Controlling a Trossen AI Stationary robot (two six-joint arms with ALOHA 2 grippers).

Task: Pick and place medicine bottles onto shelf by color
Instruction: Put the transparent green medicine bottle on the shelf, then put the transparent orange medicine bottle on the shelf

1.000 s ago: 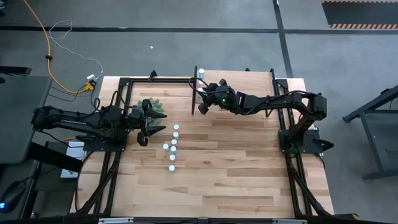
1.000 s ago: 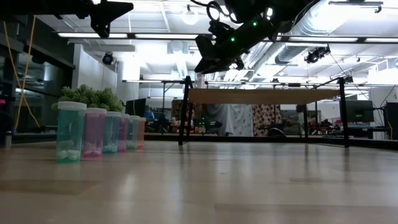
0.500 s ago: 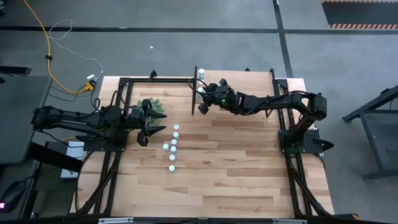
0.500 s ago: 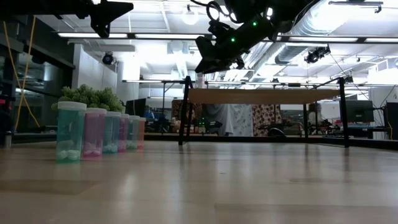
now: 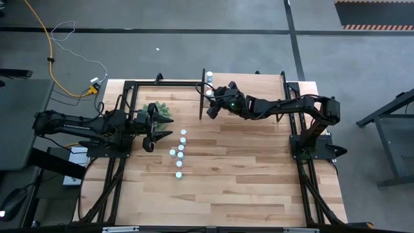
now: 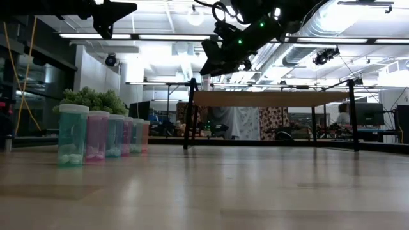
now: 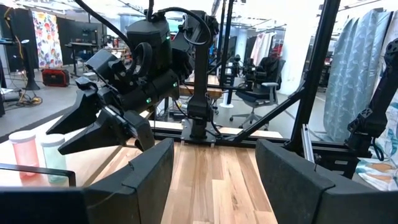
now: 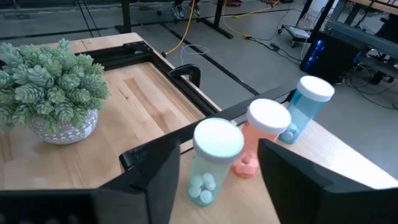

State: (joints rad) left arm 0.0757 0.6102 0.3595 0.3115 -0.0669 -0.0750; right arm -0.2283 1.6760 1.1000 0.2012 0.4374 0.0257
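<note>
The table (image 5: 259,175) carries the shelf (image 5: 249,87) along its far edge, a light-wood board on black side supports. The right arm reaches across above the shelf's left end, and the right gripper (image 8: 214,180) hangs there with its fingers spread wide and nothing held — a teal-bodied bottle (image 8: 214,158) stands between them on the board, just released, with a pink bottle (image 8: 264,137) just beside it and a blue bottle (image 8: 305,109) beyond. The left arm waits over the table's left side beside the green plant (image 5: 160,111); the left gripper (image 7: 214,165) is open and empty too. The remaining medicine bottles (image 5: 180,155) stand in a short cluster on the table — between the two arms, near the plant.
</note>
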